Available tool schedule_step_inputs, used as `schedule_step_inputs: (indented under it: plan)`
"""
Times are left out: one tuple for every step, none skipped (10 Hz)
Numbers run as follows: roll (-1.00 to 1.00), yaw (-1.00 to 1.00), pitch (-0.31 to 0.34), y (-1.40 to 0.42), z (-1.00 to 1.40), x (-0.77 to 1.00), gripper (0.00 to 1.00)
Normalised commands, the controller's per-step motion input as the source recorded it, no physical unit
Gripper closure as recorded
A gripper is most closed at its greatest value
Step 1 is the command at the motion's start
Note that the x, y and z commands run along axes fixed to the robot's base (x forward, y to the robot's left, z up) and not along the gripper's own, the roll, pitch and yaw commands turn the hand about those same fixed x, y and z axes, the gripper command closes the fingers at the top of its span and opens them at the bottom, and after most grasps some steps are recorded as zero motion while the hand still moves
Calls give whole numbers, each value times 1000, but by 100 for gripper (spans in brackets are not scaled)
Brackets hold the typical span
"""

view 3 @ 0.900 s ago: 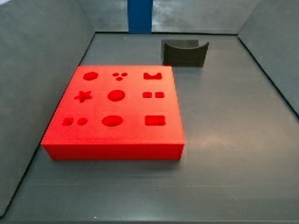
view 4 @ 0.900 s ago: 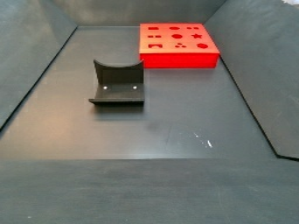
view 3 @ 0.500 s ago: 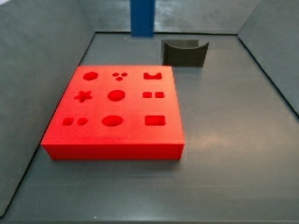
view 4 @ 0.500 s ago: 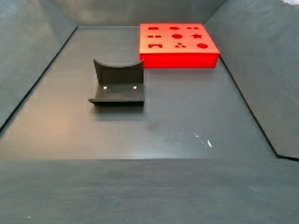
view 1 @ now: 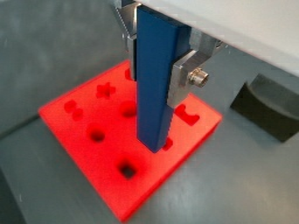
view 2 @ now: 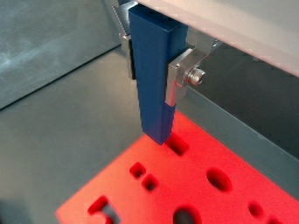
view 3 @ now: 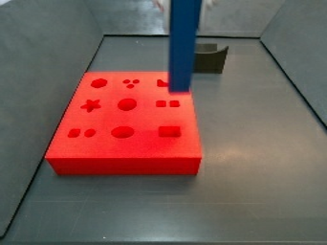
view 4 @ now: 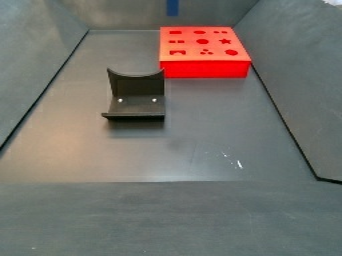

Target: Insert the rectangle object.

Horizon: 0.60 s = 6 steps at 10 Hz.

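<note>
The rectangle object, a long blue bar [view 1: 158,101], hangs upright between the silver fingers [view 1: 187,77] of my gripper [view 1: 158,59], which is shut on its upper part; both wrist views show this [view 2: 156,66]. In a side view the bar [view 3: 183,48] comes down from the top edge, with its lower end just above the far right part of the flat red block with shaped holes [view 3: 128,144]. The gripper itself is above that frame. The block also shows in the other side view [view 4: 203,64], where bar and gripper are almost wholly out of view.
A small dark grey holder with a curved notch [view 4: 134,96] stands on the grey floor apart from the red block. It sits partly behind the bar in a side view [view 3: 212,59]. Grey walls enclose the floor on the sides and back.
The blue bar has moved from the back wall forward and now hangs over the red block's far right part. The block and the holder have not moved.
</note>
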Motion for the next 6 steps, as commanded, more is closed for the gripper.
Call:
schedule_step_inputs:
  plan:
    - [70,3,-27,-163,-137,69,100]
    - [214,83,-51,-520,-483,326,100]
    - [346,51,-24,-551,-506,234,100]
    - [36,0,0,0,0,0,100]
    - [49,0,0,0,-100,0,100]
    - [246,-23,-19,-160,-551,-183,100]
